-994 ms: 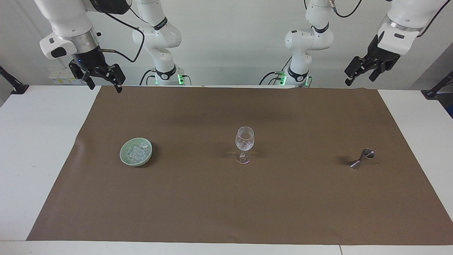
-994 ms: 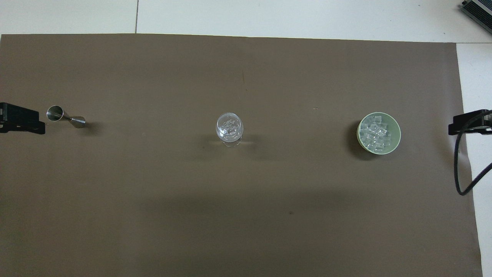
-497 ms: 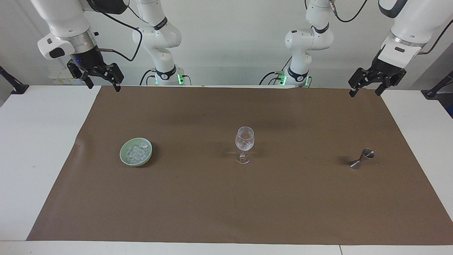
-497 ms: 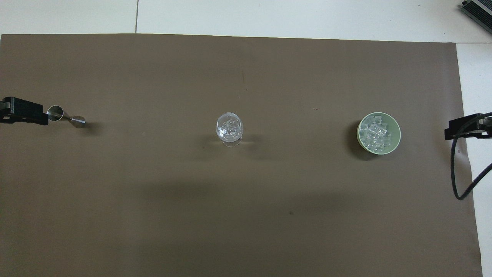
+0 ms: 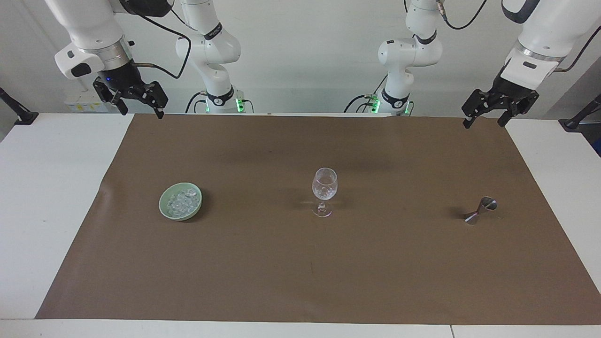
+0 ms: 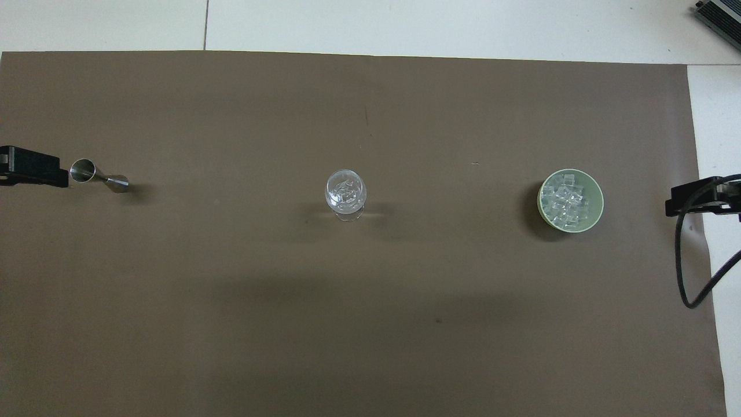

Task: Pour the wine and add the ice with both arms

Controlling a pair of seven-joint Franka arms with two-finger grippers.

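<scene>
From the facing view we see both arms in part. The left gripper [image 5: 486, 116] hangs empty with fingers spread over the mat's corner at the left arm's end of the table. The right gripper [image 5: 139, 104] hangs empty too, fingers apart, over the mat's corner at the right arm's end. The overhead view shows only a black sliver of each at its side edges, the left gripper [image 6: 29, 167] at nine o'clock and the right gripper [image 6: 700, 197] at three o'clock, with nothing of their height.

On the brown mat [image 5: 300, 272] three things stand in a row, well apart. The wine glass [image 5: 324, 190] is upright at the centre. At its three o'clock in the facing view stands the steel jigger [image 5: 481, 211], upright. At its nine o'clock sits the pale green bowl [image 5: 165, 208] holding the ice [image 5: 183, 202].

The overhead view looks straight into the bowl [image 6: 597, 194], showing separate cubes of ice [image 6: 564, 201]. It also looks down into the glass [image 6: 346, 191], where glinting bits lie, possibly ice. The jigger's [image 6: 98, 175] open cup points up.
</scene>
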